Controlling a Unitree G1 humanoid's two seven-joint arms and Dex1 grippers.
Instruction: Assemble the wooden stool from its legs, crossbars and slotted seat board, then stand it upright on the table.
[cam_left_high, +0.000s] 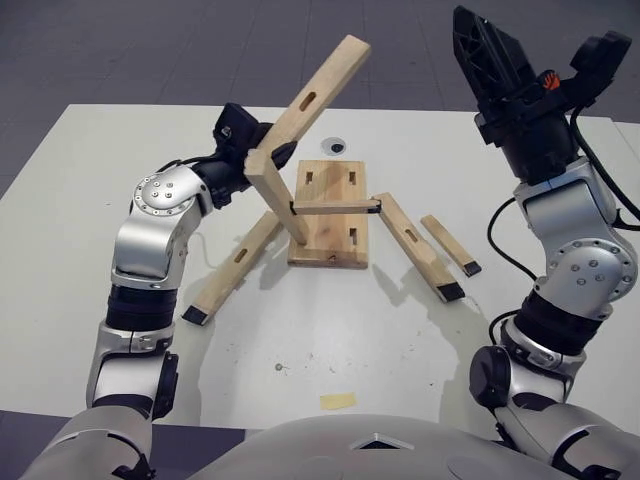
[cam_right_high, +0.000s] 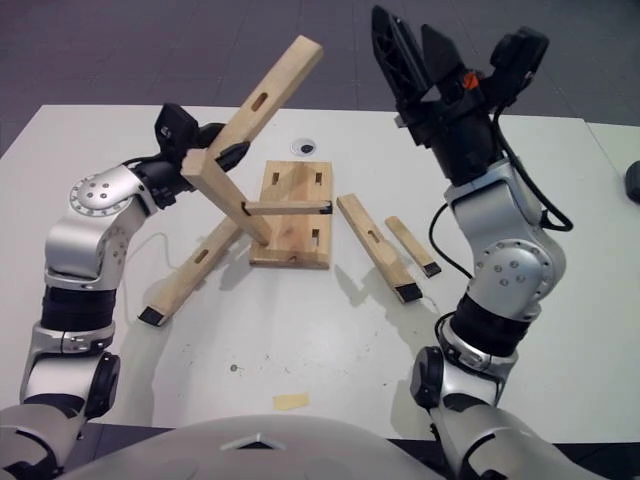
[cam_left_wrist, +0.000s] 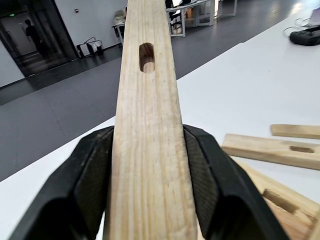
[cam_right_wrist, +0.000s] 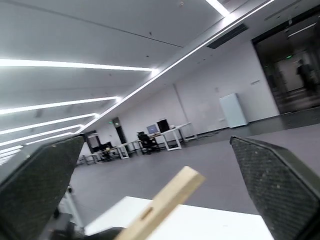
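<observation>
Left hand (cam_left_wrist: 149, 200), half hidden behind leg (cam_left_high: 312, 92), clamps it; right hand (cam_right_high: 410, 50) spread.

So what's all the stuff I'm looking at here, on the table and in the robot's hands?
Table: one, white, under everything.
Seat board: one, pale wood, slotted, flat at the table's middle.
Raised leg: one, pale wood, slanting up from the left gripper.
Tilted leg: one, pale wood, leaning over the board.
Left leg: one, pale wood with a black foot, flat left of the board.
Right leg: one, same colours, flat right of the board.
Joined crossbar: one, pale wood, jutting from tilted leg toward right leg.
Loose crossbar: one, pale wood, far right.
Round port: one, black, beyond the board.
Tape scrap: one, yellowish, near edge.
Left gripper: black, shut on the raised leg.
Right gripper: black, open, raised, empty.
</observation>
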